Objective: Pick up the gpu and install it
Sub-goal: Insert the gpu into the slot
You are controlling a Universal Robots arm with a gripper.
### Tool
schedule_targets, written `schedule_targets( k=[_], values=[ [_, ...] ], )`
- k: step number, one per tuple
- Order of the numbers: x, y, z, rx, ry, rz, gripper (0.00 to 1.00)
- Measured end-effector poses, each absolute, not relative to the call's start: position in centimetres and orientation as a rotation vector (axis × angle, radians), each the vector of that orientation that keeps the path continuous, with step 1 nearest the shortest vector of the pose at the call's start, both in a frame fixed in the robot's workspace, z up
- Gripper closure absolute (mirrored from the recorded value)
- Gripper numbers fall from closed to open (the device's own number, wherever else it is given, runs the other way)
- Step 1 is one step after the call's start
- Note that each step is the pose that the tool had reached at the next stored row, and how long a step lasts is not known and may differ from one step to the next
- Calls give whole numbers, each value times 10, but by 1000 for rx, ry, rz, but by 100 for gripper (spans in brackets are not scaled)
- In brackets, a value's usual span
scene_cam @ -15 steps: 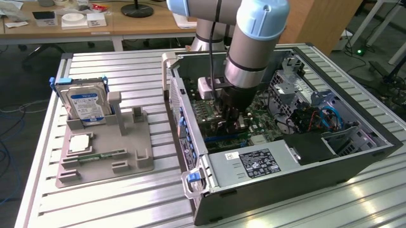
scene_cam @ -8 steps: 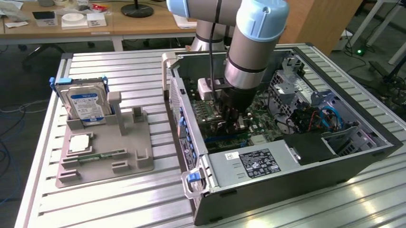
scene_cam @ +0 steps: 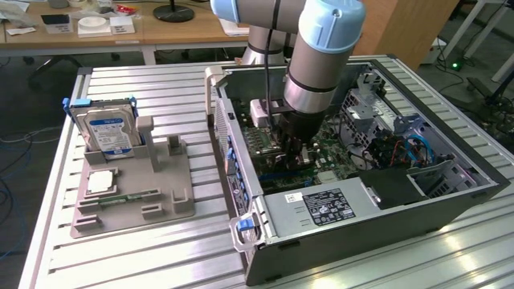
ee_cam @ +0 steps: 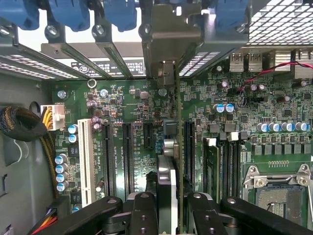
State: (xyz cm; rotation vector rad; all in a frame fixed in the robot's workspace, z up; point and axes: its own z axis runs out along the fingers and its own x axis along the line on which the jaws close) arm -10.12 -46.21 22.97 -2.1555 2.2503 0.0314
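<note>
The arm's black gripper (scene_cam: 294, 158) is down inside the open dark grey computer case (scene_cam: 449, 208), its fingers (ee_cam: 143, 215) closed on the gpu (ee_cam: 172, 196), a thin card seen edge-on in the wrist view, with a green circuit board on one face and a darker cooler on the other. The card stands upright between the fingers and runs away from them over the green motherboard (ee_cam: 122, 105) toward the rear wall of the case, where its silver metal end bracket (ee_cam: 168, 36) stands among the slot covers under the blue plastic latches (ee_cam: 120, 12). Whether the card's lower edge is seated in a slot I cannot tell (the card itself hides it). Black expansion slots (ee_cam: 128, 156) and a white one (ee_cam: 87, 154) lie just to one side of the gripper; the empty metal processor socket (ee_cam: 281, 188) is on the other side.

Well away from the gripper, toward the exterior view's left, a grey plastic parts holder (scene_cam: 161, 180) sits on the ribbed aluminium table (scene_cam: 144, 253). It carries a silver hard drive with a blue label (scene_cam: 108, 135) standing upright and a narrow green memory stick (scene_cam: 129, 197) standing on its long edge.
</note>
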Motion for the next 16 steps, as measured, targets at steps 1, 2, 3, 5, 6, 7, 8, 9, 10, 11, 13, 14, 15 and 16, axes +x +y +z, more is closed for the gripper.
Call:
schedule_targets(
  k=[1, 2, 3, 5, 6, 7, 8, 9, 10, 11, 13, 14, 15, 16],
  values=[
    [-101, -462, 230, -2156, 2250, 32, 72],
    [-101, -462, 230, -2156, 2250, 32, 72],
    [-101, -462, 230, -2156, 2251, 32, 72],
    [-101, -462, 229, -2155, 2251, 32, 72],
    [-101, -462, 228, -2155, 2251, 32, 72],
    [-101, -462, 228, -2156, 2251, 32, 72],
    [-101, -462, 227, -2156, 2251, 32, 72],
    [-101, -462, 226, -2156, 2251, 33, 72],
    [-101, -462, 226, -2156, 2251, 33, 72],
    [-101, -462, 226, -2156, 2251, 33, 72],
    [-101, -462, 226, -2156, 2251, 33, 72],
    [-101, -462, 226, -2156, 2251, 33, 72],
    [-101, -462, 226, -2156, 2251, 33, 72],
    [-101, -462, 226, -2156, 2251, 33, 72]
  ],
)
